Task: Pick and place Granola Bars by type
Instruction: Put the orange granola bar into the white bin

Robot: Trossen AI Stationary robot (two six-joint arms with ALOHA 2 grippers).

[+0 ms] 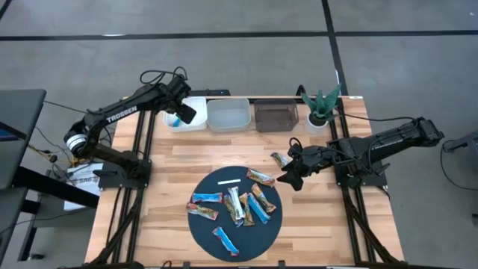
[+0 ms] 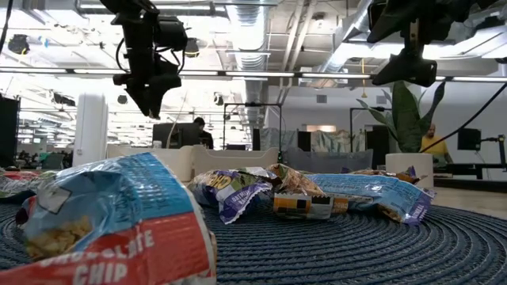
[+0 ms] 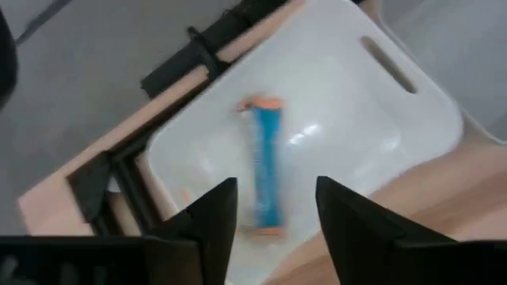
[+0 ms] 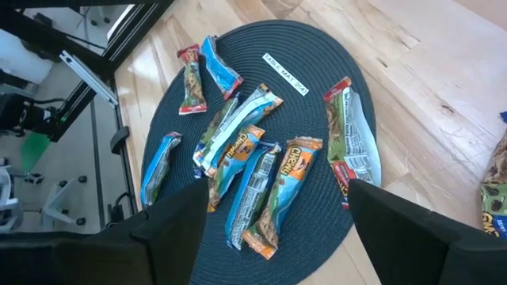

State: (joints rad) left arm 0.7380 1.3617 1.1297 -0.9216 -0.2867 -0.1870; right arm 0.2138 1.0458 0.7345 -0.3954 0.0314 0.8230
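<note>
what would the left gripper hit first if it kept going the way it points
Most likely the blue bar lying in the white bin. The left gripper hangs open above that bin, and the bar lies between its fingers in the wrist view. Depth is unclear.

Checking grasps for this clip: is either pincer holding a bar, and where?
Nothing held. Left pincer stands open above a blue bar in the white bin; right pincer open above the table beside the mat.
</note>
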